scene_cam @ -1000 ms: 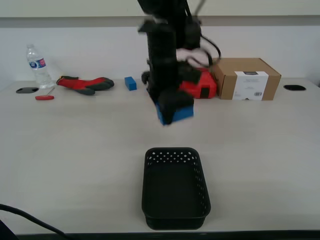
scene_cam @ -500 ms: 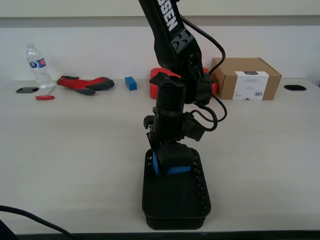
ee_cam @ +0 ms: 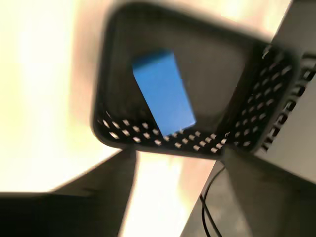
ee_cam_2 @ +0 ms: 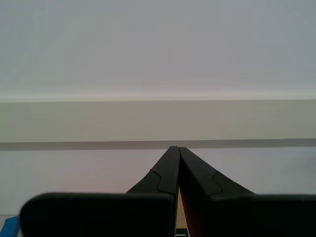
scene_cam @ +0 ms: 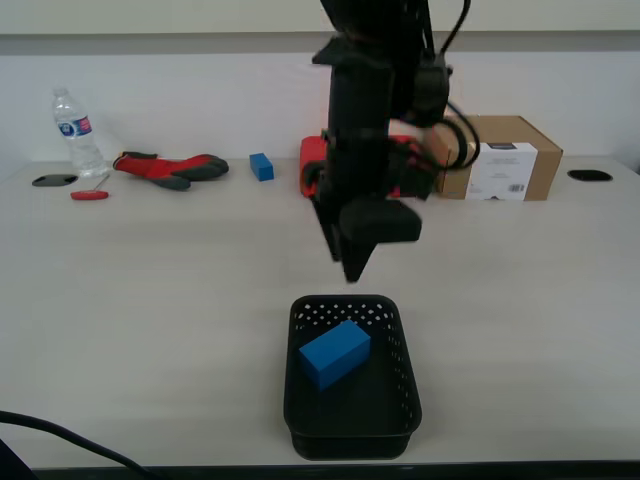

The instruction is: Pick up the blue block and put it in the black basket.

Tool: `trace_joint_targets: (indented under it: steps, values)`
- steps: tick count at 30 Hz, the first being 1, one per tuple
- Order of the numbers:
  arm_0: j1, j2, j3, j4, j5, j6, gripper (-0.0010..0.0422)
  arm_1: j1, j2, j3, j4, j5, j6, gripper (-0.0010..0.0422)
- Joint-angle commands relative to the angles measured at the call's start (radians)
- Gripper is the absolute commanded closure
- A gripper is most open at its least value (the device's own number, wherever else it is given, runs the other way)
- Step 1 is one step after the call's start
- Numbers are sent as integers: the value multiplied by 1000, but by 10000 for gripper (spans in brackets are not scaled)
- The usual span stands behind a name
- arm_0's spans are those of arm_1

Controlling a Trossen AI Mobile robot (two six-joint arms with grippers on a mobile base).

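The blue block (scene_cam: 335, 352) lies loose and skewed on the floor of the black basket (scene_cam: 405, 390) near the table's front edge. My first gripper (scene_cam: 354, 268) hangs open and empty a little above the basket's far rim, apart from the block. In the first wrist view, which is blurred, the block (ee_cam: 163, 92) shows inside the basket (ee_cam: 148, 134), with my first gripper (ee_cam: 177, 163) spread open. My second gripper (ee_cam_2: 174, 148) is shut on nothing and points at a bare wall; it does not show in the exterior view.
Along the table's back stand a water bottle (scene_cam: 75, 130), a red glove (scene_cam: 170, 167), a small blue cube (scene_cam: 261, 166), a red object (scene_cam: 313, 165) behind the arm and a cardboard box (scene_cam: 495, 157). A small red tool (scene_cam: 88, 195) lies at the exterior view's left.
The first arm carried the blue block from above the table down into the basket, let it go and rose. The block now lies free in the basket.
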Motion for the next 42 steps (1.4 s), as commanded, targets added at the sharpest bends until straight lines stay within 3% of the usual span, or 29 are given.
trace_joint_targets:
  steps: [1,3,8,42]
  values:
    - [0,0,2,3,0,0,413,1,-68,-2,107,-1,30,329]
    - [0,0,2,3,0,0,413,2,-72,-2,179,-6,31,415]
    - [0,0,2,3,0,0,413,1,-64,-2,217,-58,27,415]
    - [0,0,2,3,0,0,413,2,-66,-2,226,-57,25,413]
